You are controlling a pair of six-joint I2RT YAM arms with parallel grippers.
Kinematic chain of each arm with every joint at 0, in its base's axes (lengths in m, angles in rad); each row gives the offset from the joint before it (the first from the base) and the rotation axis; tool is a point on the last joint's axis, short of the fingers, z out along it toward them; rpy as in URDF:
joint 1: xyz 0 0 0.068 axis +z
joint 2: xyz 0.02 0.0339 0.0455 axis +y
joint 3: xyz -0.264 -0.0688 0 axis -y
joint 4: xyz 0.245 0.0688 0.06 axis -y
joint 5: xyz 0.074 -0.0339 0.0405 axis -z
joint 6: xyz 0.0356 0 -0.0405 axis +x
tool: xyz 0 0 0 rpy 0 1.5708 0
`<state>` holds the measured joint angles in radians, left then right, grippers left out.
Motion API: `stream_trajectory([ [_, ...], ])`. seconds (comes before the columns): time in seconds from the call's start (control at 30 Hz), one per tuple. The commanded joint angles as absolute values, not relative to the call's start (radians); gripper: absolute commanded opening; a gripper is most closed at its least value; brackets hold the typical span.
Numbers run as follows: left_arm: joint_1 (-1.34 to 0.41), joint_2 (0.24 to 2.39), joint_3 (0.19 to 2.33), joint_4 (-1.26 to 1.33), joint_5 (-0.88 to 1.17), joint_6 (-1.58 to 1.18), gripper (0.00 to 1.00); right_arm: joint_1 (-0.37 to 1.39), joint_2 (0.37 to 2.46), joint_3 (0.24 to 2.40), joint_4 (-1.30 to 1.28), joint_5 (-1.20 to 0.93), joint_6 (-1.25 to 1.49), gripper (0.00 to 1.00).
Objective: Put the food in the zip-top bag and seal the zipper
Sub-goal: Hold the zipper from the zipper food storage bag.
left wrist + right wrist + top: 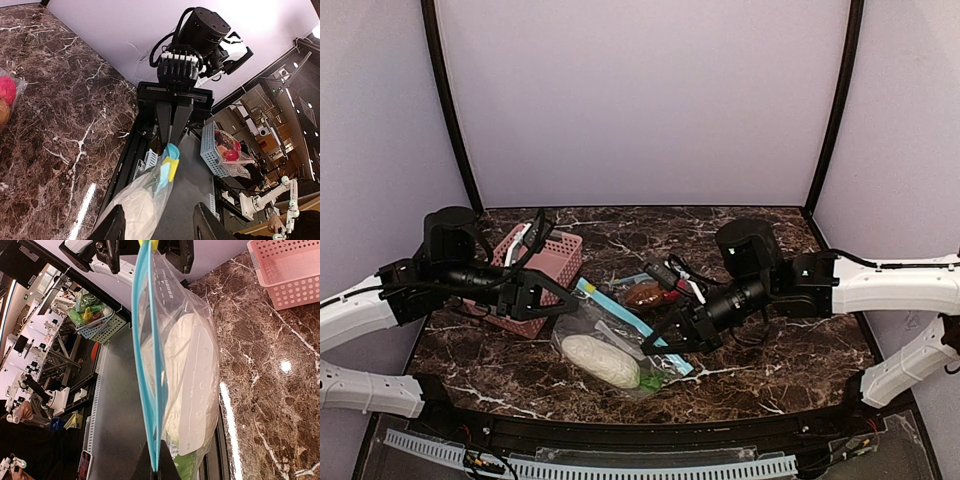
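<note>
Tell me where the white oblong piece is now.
In the top view the white oblong piece lies inside the clear bag near the middle of the table's front edge, green sprig at its right end, pink basket behind-left.

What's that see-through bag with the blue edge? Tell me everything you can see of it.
The zip-top bag is clear, crinkled plastic with a blue zipper strip and a yellow slider. It hangs above the marble table, holding a whitish oblong piece and something green. The right gripper pinches one zipper end; the left gripper straddles the other.
</note>
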<state>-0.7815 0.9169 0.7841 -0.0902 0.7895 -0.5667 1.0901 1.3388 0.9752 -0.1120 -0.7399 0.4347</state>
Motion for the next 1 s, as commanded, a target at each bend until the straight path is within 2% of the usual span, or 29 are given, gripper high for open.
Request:
stream_trajectory([
  [0.0, -0.775, 0.925, 0.794, -0.017, 0.835, -0.597, 0.40, 1.083, 1.355, 0.977, -0.081, -0.755, 0.430, 0.00],
  [0.03, -0.775, 0.926, 0.793, -0.013, 0.836, -0.599, 0.36, 1.082, 1.356, 0.978, -0.081, -0.755, 0.430, 0.00],
  [0.1, -0.776, 0.928, 0.790, -0.014, 0.837, -0.601, 0.18, 1.082, 1.358, 0.978, -0.079, -0.751, 0.430, 0.00],
  [0.17, -0.776, 0.928, 0.785, -0.015, 0.836, -0.601, 0.07, 1.083, 1.360, 0.980, -0.080, -0.748, 0.430, 0.00],
  [0.23, -0.775, 0.927, 0.779, -0.016, 0.832, -0.599, 0.01, 1.082, 1.362, 0.984, -0.079, -0.742, 0.432, 0.00],
  [0.3, -0.775, 0.927, 0.776, -0.017, 0.830, -0.597, 0.01, 1.083, 1.363, 0.990, -0.081, -0.732, 0.433, 0.03],
  [0.47, -0.776, 0.944, 0.767, -0.026, 0.833, -0.586, 0.01, 1.083, 1.370, 1.025, -0.081, -0.693, 0.420, 0.32],
  [0.6, -0.778, 0.982, 0.760, -0.040, 0.861, -0.588, 0.01, 1.083, 1.423, 1.088, -0.070, -0.688, 0.406, 0.47],
  [0.8, -0.799, 0.991, 0.737, -0.020, 0.880, -0.596, 0.01, 1.083, 1.518, 1.184, -0.052, -0.700, 0.394, 0.51],
  [0.97, -0.810, 0.991, 0.710, -0.005, 0.890, -0.613, 0.01, 1.086, 1.573, 1.239, -0.040, -0.717, 0.388, 0.48],
])
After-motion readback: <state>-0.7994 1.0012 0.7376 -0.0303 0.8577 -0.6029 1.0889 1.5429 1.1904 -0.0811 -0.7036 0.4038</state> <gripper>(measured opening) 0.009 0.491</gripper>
